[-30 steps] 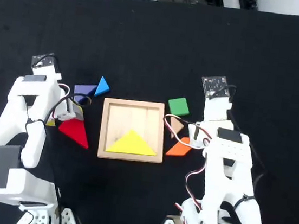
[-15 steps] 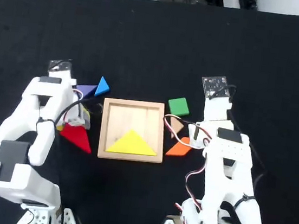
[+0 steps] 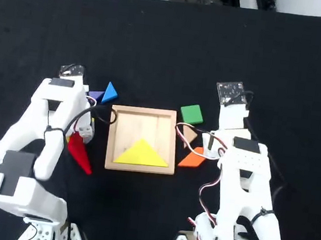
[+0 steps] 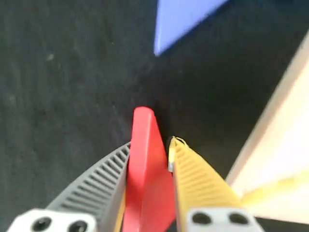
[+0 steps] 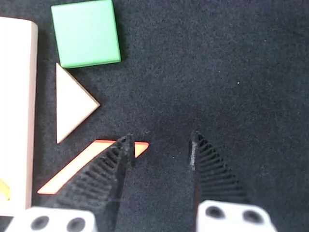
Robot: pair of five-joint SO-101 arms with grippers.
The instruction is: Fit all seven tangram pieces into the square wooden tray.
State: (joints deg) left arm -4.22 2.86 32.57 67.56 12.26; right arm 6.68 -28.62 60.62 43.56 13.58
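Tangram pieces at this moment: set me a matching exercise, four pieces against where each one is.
Pieces
1. red triangle
2. yellow triangle
3. green square
4. orange parallelogram

Places
A. lying inside the wooden tray
B. on the table, off the tray's far right corner
C. clamped on edge in the left gripper
D. on the table beside the tray, right by the open right gripper

Pairs: 1-C, 2-A, 3-B, 4-D
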